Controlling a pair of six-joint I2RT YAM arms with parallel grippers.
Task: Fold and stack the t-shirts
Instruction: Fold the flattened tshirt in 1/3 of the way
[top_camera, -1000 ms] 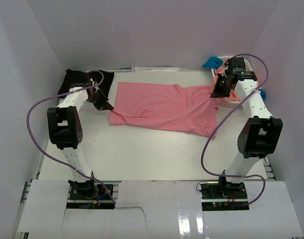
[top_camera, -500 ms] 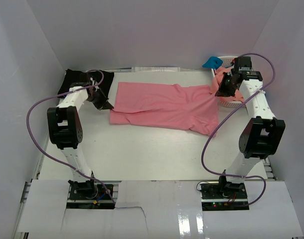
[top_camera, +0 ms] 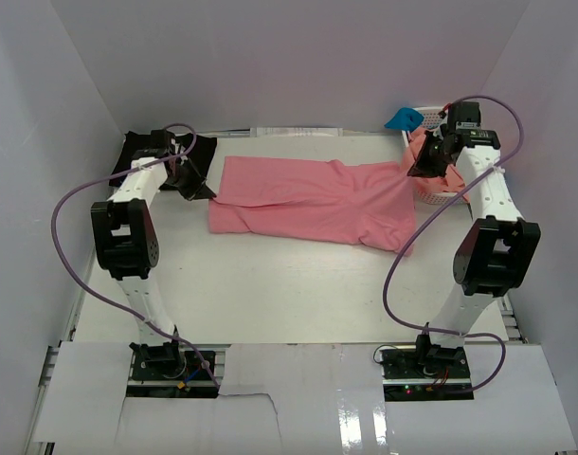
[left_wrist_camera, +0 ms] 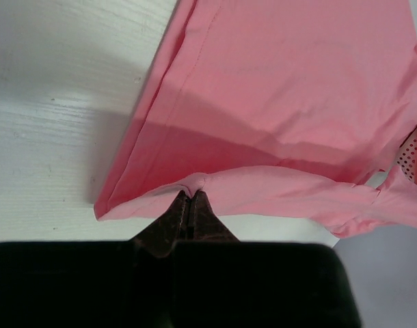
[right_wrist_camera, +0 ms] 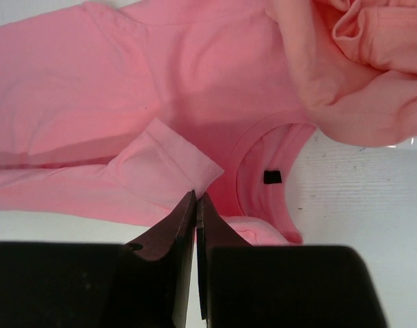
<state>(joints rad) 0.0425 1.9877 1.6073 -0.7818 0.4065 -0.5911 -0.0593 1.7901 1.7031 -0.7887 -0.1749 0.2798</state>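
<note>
White-linked left arm (top_camera: 137,187), right arm (top_camera: 488,194), black joints (top_camera: 124,242), purple cables (top_camera: 53,223), dark fingers (left_wrist_camera: 167,224)

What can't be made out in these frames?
- Top view: black shirt, partly under the left arm.
- Top view: basket, mostly hidden by the right arm.
- Top view: blue shirt, only a corner shows; too small to tell more.
- Right wrist view: orange shirt, cut off by the frame's top and right edges.

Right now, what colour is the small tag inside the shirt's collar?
The tag is black; right wrist view.
</note>
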